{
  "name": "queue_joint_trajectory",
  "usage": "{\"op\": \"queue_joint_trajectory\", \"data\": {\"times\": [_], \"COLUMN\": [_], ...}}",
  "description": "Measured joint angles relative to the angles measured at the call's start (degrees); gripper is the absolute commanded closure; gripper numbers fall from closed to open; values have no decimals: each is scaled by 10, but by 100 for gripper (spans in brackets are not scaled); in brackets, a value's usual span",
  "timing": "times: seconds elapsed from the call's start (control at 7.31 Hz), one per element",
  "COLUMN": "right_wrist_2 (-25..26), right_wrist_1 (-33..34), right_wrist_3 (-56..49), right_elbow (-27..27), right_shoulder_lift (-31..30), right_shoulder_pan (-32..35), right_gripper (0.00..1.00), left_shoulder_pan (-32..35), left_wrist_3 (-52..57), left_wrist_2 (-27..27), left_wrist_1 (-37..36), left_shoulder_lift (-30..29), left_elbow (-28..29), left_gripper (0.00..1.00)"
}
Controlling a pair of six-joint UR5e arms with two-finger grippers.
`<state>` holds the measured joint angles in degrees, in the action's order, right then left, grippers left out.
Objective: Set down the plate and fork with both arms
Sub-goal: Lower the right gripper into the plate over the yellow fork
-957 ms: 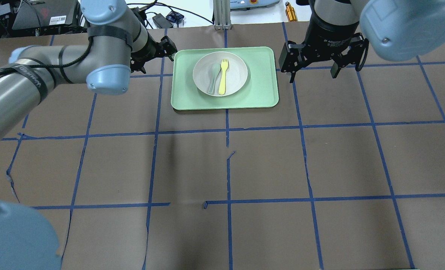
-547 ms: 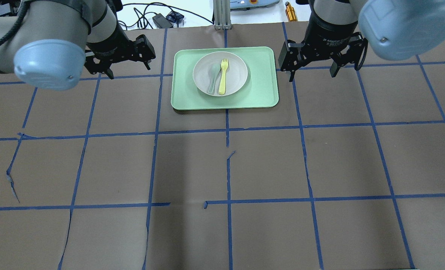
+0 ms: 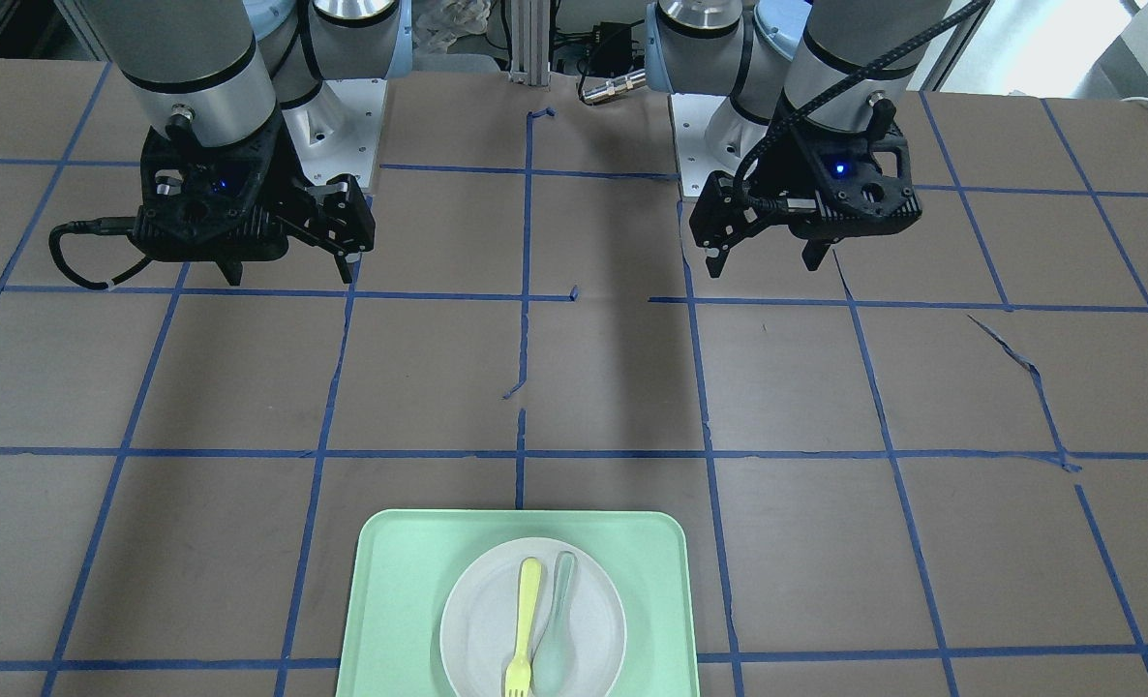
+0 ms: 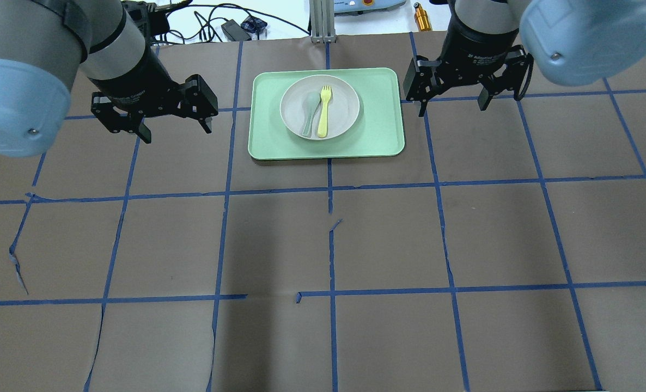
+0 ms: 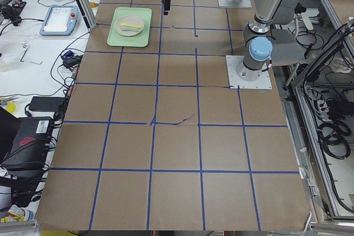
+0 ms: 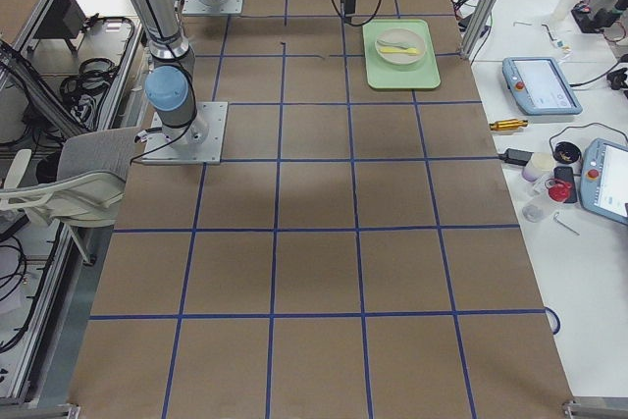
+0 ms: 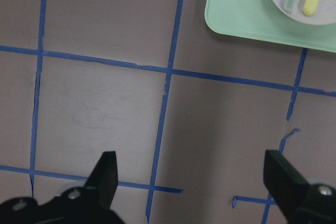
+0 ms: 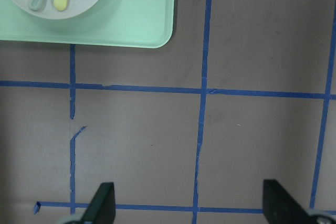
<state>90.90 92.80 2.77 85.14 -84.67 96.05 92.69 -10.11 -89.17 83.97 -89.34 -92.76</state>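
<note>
I am holding my left gripper (image 4: 176, 130) and my right gripper (image 4: 452, 109) wide open, gripping nothing, left and right of the tray (image 4: 380, 136). The fork (image 4: 323, 117) is lying on the plate (image 4: 342, 95), in that tray at the far side.

Bright, even overhead light; frames mostly crisp.
A soft, broad shadow runs as a dark band down the brown table (image 4: 257, 245) in the overhead and front views, and the tray (image 4: 380, 139) throws a thin dark edge. The left arm (image 4: 12, 92), close to the overhead lens, looks slightly soft.
</note>
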Motion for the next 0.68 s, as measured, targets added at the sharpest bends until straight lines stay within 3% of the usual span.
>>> {"op": "queue_joint_trajectory", "data": {"times": [0.41,0.68], "right_wrist_2": [10,17], "right_wrist_1": [109,146], "right_wrist_3": [58,100], "right_elbow": [-30,-105], "right_shoulder_lift": [92,199], "right_shoulder_pan": [60,96], "right_gripper": [0,0], "left_shoulder_pan": [0,0], "left_wrist_3": [4,4], "left_wrist_2": [6,6], "left_wrist_1": [1,0], "left_shoulder_lift": [-6,-5], "left_elbow": [0,-4], "left_gripper": [0,0]}}
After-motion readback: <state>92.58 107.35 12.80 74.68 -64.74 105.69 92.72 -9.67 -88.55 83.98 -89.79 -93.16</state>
